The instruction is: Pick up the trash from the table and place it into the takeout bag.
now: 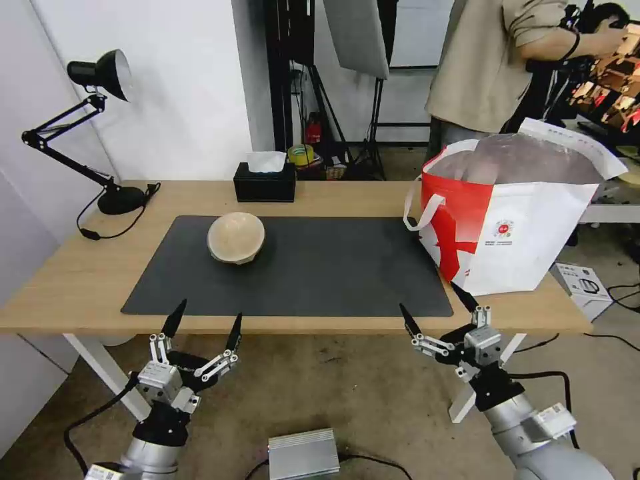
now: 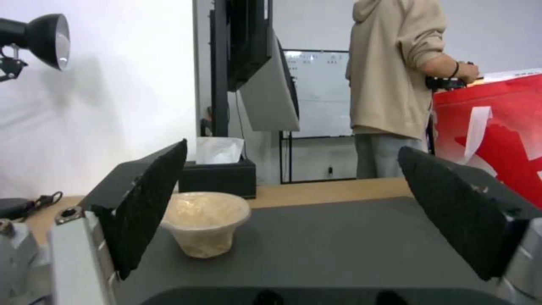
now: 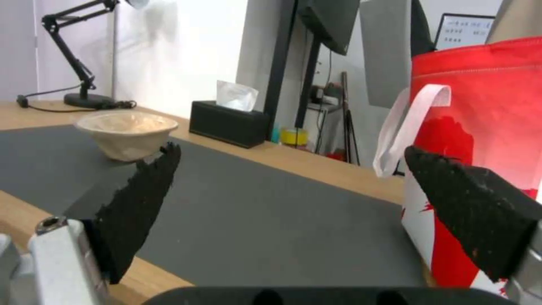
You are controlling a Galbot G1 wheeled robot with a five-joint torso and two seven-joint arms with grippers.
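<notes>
Head view: both tools (image 1: pixel 203 322) (image 1: pixel 437 307) released before table (image 1: pixel 333 197); bowl (image 1: pixel 235 237) on mat.

Studio-like lab; light stands (image 1: pixel 377 100), whiteboard (image 2: pixel 319 93), floor cables (image 1: pixel 600 337)

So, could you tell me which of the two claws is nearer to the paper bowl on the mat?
The left claw. The tan bowl sits on the mat's left half, just beyond it, while the right claw hangs by the red-and-white bag.
</notes>
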